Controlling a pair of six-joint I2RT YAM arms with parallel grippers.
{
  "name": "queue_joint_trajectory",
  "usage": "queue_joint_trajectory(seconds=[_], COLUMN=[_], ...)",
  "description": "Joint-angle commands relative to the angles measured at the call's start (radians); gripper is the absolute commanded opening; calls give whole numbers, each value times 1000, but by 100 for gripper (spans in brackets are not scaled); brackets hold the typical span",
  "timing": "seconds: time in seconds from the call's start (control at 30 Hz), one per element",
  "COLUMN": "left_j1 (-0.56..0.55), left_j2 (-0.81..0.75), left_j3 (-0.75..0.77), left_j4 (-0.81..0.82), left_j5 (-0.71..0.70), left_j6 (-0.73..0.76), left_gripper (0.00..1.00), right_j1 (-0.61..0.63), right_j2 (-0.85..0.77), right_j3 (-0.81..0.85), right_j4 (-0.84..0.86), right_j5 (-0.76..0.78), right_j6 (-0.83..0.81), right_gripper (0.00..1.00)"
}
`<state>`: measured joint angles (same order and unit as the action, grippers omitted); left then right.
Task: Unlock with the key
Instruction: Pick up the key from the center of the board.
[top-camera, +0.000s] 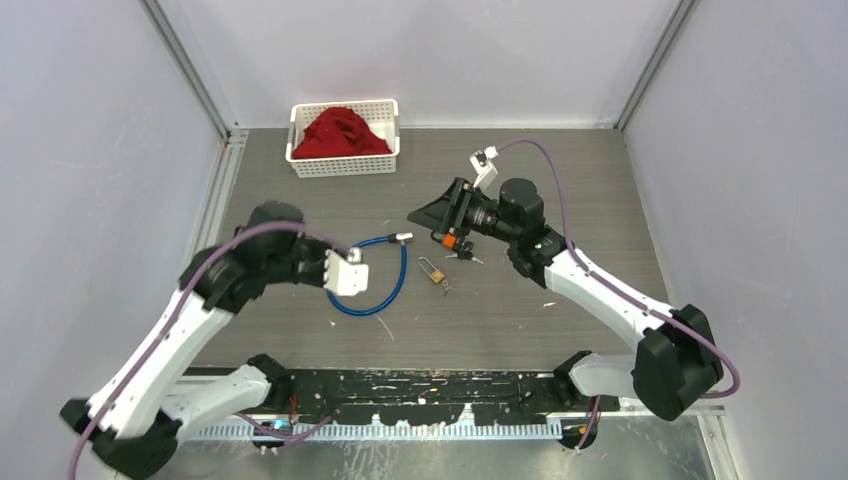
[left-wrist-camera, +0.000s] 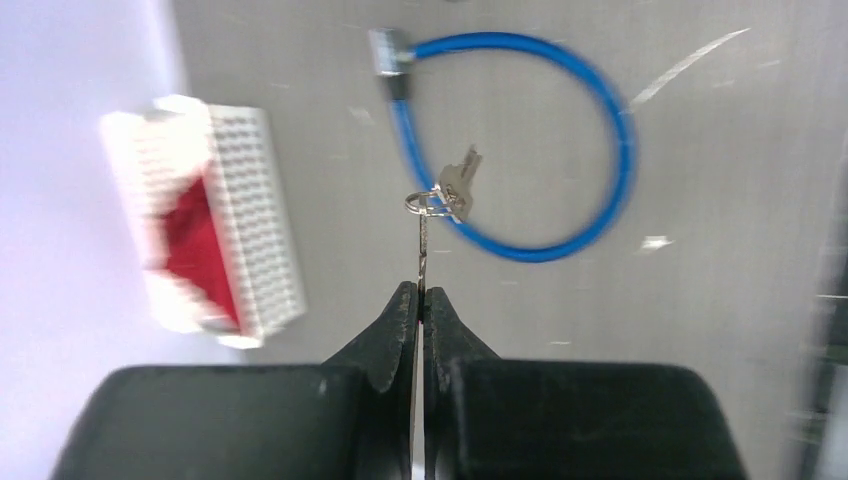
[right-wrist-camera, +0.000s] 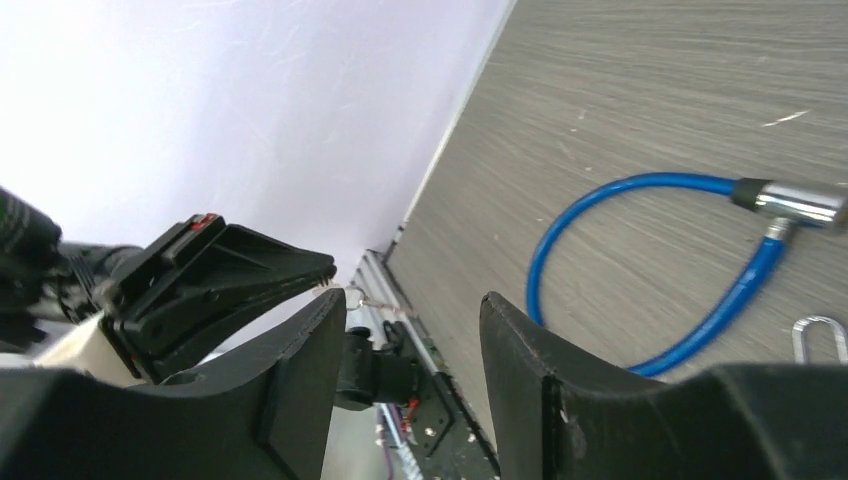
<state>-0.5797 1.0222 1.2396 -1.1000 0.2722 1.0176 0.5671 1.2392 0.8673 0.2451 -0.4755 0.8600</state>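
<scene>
Now left hand (left-wrist-camera: 421, 292) pinches the key (left-wrist-camera: 424, 245); right hand (right-wrist-camera: 410, 310) is about half open.

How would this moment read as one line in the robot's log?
left end effector: shut on key | right end effector: open | padlock: not held | key: not yet in a lock

Padlock (top-camera: 434, 272) lies right of cable lock (top-camera: 399, 281).

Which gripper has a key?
The left gripper, shut on a key with a second key dangling from its ring; the right gripper is open and empty.
</scene>
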Motion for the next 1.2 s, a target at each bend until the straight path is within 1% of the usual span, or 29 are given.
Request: queue_joint_trajectory(seconds=[0.0, 0.07, 0.1, 0.13, 0.2, 0.3, 0.4, 0.5, 0.7, 1.03, 1.17], left_j1=[-68, -94, -99, -99, -99, -100, -99, -100, -99, -99, -98], left_j2=[-205, -313, -358, -395, -429, -433, -409, -383, -371, -379, -376], left_j3=[-170, -312, -390, -459, -554, -574, -582, -565, -574, -595, -595], left_j4=[422, 591, 714, 825, 965, 1048, 1161, 1177, 1198, 1197, 1198], left_j5=[-133, -83, -46, -10, 61, 119, 135, 137, 149, 126, 111], left_j6=[424, 571, 651, 722, 851, 898, 924, 953, 988, 982, 978], left_gripper=[0, 0, 0, 0, 0, 0, 0, 0, 0, 0, 0], right_j1=[-3, -2, 2, 9, 29, 57, 69, 73, 88, 102, 122], right_j2=[48, 92, 110, 125, 146, 169, 186, 214, 252, 282, 286], right_j3=[-2, -2, -4, -12, -24, -33, -66, -88, -92, -102, -80], right_j4=[255, 334, 386, 438, 524, 593, 673, 789, 940, 1106, 1094], right_j5=[-103, -142, -155, -160, -160, -171, -174, -185, -195, -178, -190], right_j6=[152, 226, 267, 308, 364, 397, 439, 515, 594, 666, 641], right_gripper=[57, 57, 57, 57, 57, 57, 56, 55, 52, 50, 48])
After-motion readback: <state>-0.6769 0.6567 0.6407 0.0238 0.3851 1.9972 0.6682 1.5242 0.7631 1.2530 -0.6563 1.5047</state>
